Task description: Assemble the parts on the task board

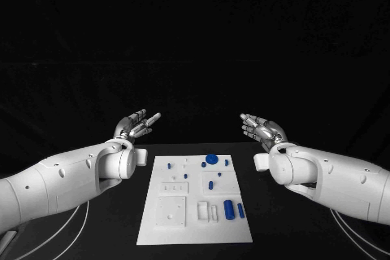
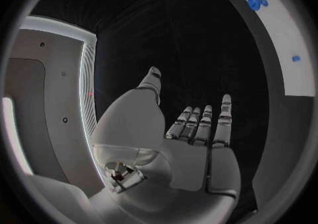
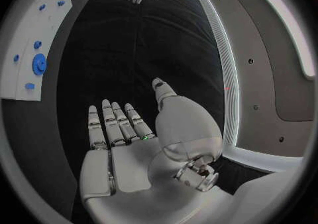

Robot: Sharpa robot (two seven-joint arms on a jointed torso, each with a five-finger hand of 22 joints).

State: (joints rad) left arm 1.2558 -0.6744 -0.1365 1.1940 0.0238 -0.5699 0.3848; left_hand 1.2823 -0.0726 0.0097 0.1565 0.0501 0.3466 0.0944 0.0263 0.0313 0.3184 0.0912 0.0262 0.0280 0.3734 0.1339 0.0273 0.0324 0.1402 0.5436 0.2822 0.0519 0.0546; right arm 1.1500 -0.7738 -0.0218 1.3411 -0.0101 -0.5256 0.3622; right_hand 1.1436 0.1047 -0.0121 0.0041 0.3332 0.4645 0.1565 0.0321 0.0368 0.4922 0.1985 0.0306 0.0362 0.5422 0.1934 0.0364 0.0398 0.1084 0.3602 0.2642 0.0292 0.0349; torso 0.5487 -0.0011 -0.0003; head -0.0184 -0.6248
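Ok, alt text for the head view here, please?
Both hands, left hand and right hand, hover open and empty above the black table beyond a white task board. Small blue parts sit on the board, untouched.

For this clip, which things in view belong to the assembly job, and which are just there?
Belong to the job:
task board
round blue part
long blue parts
left hand, open, holds nothing
right hand, open, holds nothing

Just there:
black table
white cables beside the arms
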